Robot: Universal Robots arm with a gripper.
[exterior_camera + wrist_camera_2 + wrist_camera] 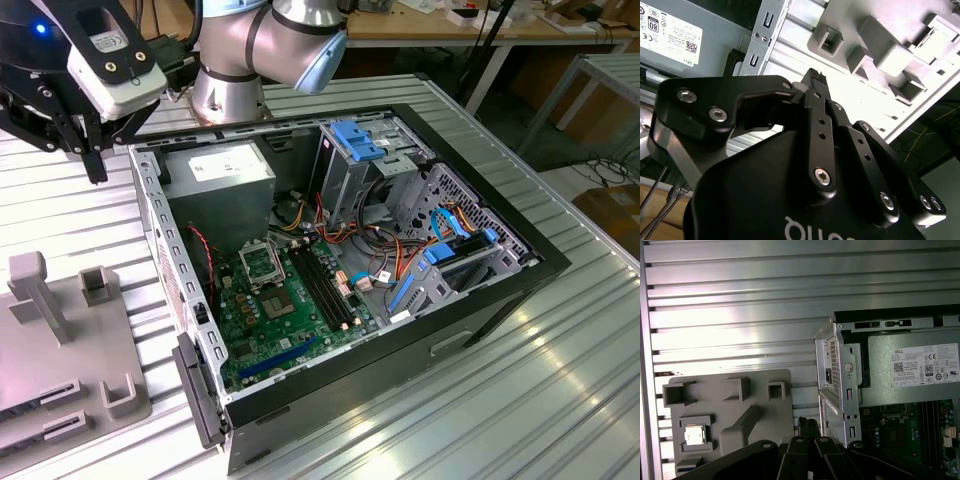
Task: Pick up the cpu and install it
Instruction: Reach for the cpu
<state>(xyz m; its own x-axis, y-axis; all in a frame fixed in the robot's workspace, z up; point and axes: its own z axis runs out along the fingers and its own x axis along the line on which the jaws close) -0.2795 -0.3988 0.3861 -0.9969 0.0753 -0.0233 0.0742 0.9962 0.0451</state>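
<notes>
Gripper closed, empty; cpu apart in grey tray, exterior view's 7 to 8 o'clock from gripper.

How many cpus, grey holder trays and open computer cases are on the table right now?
cpu: 1
grey holder tray: 1
open computer case: 1
Total: 3
</notes>
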